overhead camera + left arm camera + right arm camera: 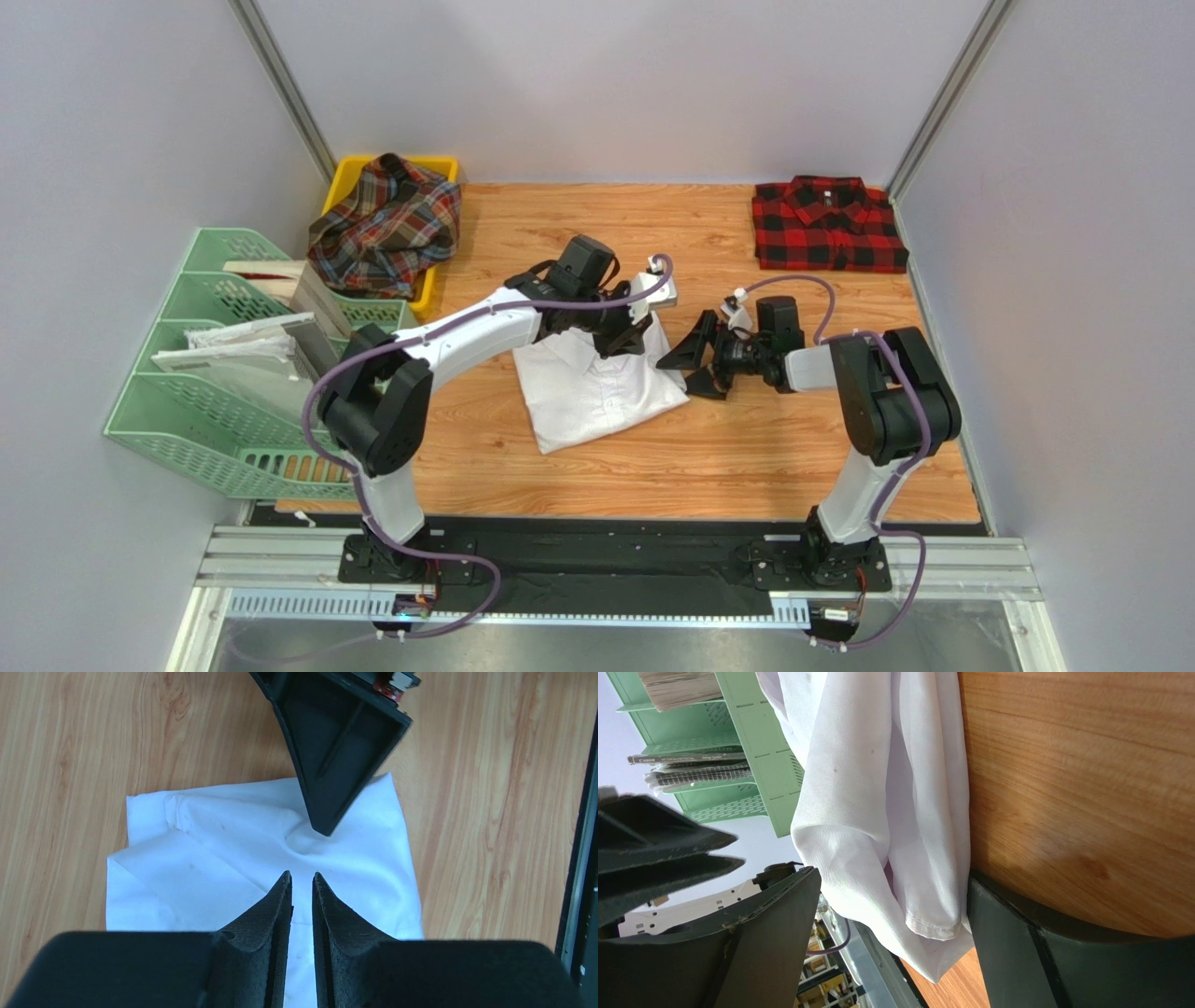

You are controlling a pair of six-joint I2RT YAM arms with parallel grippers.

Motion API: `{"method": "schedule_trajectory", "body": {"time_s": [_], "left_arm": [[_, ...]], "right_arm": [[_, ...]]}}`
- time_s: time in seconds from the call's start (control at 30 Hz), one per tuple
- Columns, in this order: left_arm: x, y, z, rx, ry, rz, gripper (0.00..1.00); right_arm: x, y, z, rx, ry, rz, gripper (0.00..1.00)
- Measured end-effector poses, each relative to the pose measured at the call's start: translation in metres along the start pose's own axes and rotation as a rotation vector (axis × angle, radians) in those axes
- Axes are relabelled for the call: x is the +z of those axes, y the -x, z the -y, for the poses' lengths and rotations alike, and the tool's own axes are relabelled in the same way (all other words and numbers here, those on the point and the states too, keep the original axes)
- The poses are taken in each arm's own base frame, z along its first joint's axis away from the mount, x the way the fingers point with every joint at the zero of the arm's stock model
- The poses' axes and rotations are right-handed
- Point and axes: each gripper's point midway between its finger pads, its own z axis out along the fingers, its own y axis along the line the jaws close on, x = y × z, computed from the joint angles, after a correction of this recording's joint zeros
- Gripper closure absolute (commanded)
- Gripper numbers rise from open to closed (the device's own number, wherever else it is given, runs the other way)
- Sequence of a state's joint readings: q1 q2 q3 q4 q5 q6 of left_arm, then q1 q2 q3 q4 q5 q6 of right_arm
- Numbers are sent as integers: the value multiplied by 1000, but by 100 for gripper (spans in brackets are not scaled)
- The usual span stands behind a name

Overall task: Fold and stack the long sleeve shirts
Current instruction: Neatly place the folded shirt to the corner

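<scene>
A folded white long sleeve shirt point(596, 392) lies mid-table. My left gripper point(631, 336) hovers over its far edge. In the left wrist view its jaws point(302, 876) stand a narrow slit apart with only the shirt point(231, 847) below them. My right gripper point(678, 371) lies sideways at the shirt's right edge. It is wide open point(891, 875), with the shirt's hemmed corner point(878, 812) hanging between its fingers, ungripped. One of its fingers point(337, 749) presses a dimple in the cloth. A red-and-black checked shirt point(828, 224) sits folded at the back right. A tartan shirt point(386, 224) is heaped in a yellow bin point(351, 175).
Green stacked file trays point(211, 364) holding paper sheets point(232, 343) stand along the left side, also visible in the right wrist view point(738, 756). Grey walls enclose the wooden table point(786, 448) on three sides. The arms' black base rail point(617, 546) runs along the near edge.
</scene>
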State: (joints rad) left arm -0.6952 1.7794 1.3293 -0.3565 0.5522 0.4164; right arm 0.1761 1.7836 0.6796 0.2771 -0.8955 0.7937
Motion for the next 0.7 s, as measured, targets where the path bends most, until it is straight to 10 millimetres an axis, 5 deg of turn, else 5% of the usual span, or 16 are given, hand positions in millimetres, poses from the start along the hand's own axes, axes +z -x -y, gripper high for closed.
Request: {"method": "schedule_trajectory", "body": {"time_s": [0.27, 0.53, 0.63, 0.7], "left_arm": [[53, -25, -22, -131, -48, -61, 87], [81, -38, -28, -196, -41, -107, 79], [84, -42, -36, -236, 9, -128, 80], [83, -44, -41, -262, 38, -135, 82]], "right_arm": [[0, -1, -1, -8, 8, -4, 17], [-2, -10, 2, -29, 17, -29, 22], [-3, -13, 4, -42, 14, -39, 40], [-3, -16, 9, -47, -4, -47, 62]]}}
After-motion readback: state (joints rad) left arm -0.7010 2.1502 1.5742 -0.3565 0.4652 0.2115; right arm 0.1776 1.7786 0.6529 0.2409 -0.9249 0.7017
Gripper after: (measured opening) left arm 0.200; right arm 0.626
